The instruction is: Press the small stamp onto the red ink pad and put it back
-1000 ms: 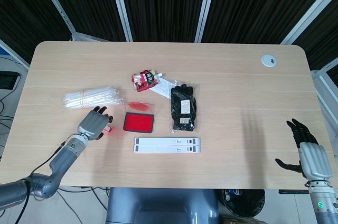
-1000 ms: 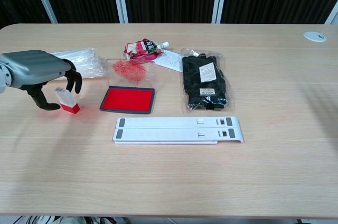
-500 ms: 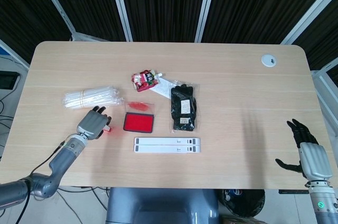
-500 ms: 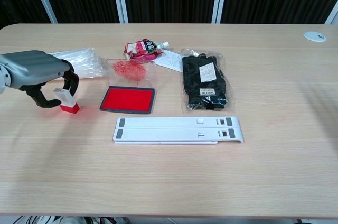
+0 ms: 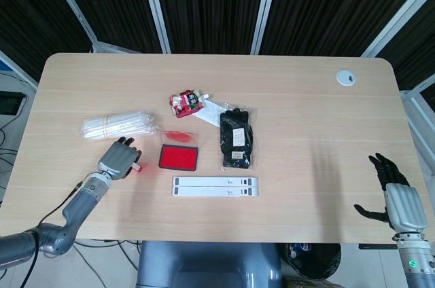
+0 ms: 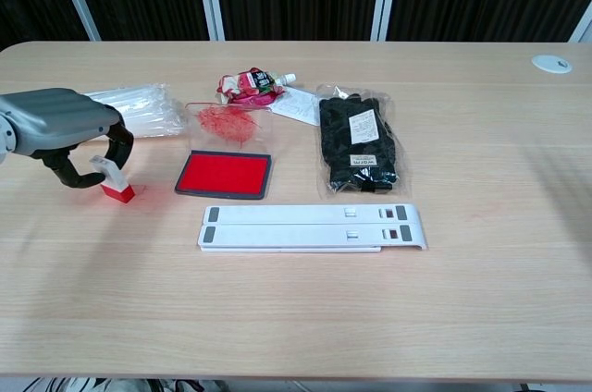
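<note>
Left robot hand is curled around the small stamp, fingers wrapped over its white top; stamp leans a bit, red base on the table near the left edge. Red ink pad lies just beside it toward the table's centre, not touching. White bar sits nearer the front edge, black packet past the pad, clear bag of white sticks behind the left robot hand. Right robot hand hangs off the front right corner, fingers apart, holding nothing.
</note>
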